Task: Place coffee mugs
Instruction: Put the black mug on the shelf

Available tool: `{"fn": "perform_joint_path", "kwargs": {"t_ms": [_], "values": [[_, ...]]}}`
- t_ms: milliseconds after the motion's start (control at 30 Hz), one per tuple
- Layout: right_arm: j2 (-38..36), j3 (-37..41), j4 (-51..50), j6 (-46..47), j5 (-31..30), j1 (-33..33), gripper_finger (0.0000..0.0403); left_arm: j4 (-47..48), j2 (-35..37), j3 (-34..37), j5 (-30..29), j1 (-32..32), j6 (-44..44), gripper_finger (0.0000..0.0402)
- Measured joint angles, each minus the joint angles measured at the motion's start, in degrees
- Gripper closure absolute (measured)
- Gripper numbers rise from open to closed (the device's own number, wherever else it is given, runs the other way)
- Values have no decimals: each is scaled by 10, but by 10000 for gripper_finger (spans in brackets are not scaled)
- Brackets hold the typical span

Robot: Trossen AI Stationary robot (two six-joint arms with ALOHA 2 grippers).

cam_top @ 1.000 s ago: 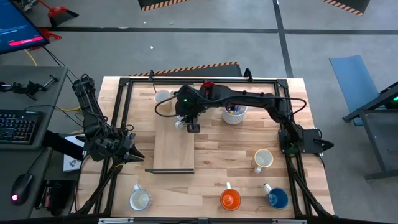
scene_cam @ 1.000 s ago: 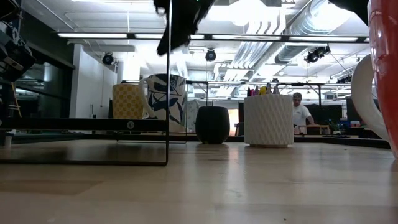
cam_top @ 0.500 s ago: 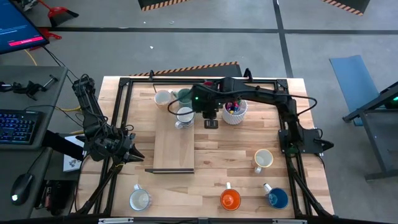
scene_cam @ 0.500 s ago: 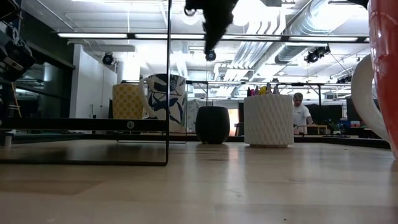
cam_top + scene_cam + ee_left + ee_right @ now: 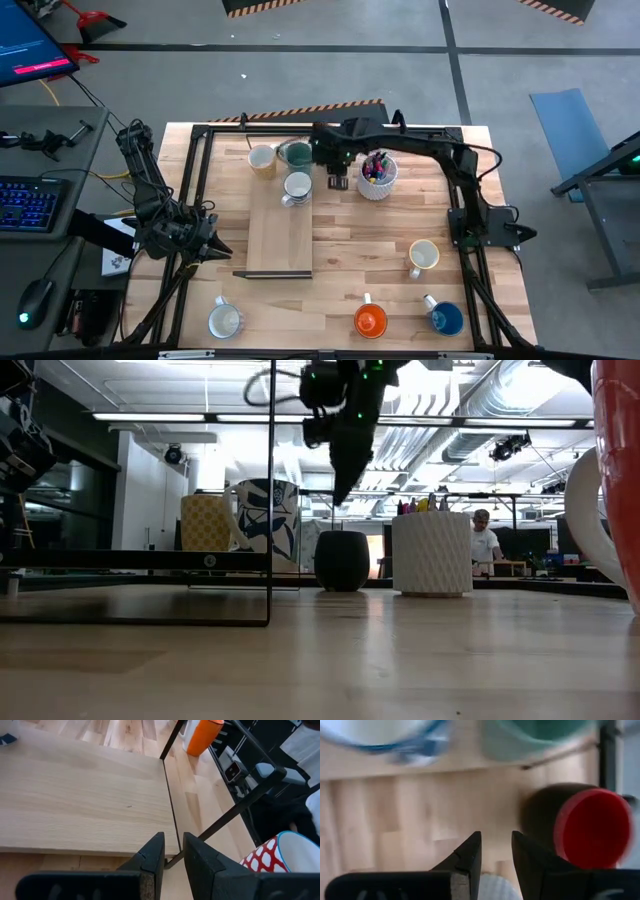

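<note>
Mugs (image 5: 297,187) in two groups on table (image 5: 500,215).

Far group, tight by the far rail of frame (image 5: 200,170):
- cream mug (image 5: 262,159) and teal mug (image 5: 296,153) side by side
- white mug (image 5: 297,187) just in front of them at the far end of board (image 5: 280,240); on it or only against its edge, cannot tell
- red mug (image 5: 592,827) close beside the teal one, covered by the right arm from above, visible only from the right wrist and in the low view

Probable reason for the packing: finished pieces collected in one corner, rest of board kept free.

Near group, well apart from the first and spaced out singly:
- yellow mug (image 5: 423,256)
- orange mug (image 5: 370,321)
- blue mug (image 5: 446,319)
- pale mug (image 5: 225,321)

Judged as not yet placed; roughly half the job done. Loose spacing good for access from above.

Right end effector (image 5: 496,834): raised above the table between white mug and pen cup (image 5: 377,175). Fingers a little apart, nothing between them. Height sensible for clearing rims. Pen cup near enough to count as the main collision risk.

Left end effector (image 5: 173,836): parked raised at the left side, pointed across the near end of board. Narrow gap between fingers, empty. Kept clear of the right arm's working area, by the look of it.
</note>
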State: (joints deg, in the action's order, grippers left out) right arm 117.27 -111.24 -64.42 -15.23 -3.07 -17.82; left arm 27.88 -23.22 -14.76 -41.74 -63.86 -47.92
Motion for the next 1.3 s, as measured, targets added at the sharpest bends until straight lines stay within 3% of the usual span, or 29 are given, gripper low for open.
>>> {"fn": "perform_joint_path", "kwargs": {"t_ms": [200, 367, 767, 1300], "values": [[0, 0, 13, 10, 4, -65, 318, 6, 0, 0, 0, 0, 0, 342], [1, 0, 26, 9, 47, -92, 318, 9, 0, 0, -1, 0, 0, 342], [5, 0, 70, 30, 66, -96, 318, 9, 0, 0, -1, 0, 0, 342], [28, 0, 72, 88, 42, -94, 318, 10, 0, 0, -9, 0, 1, 342]]}}
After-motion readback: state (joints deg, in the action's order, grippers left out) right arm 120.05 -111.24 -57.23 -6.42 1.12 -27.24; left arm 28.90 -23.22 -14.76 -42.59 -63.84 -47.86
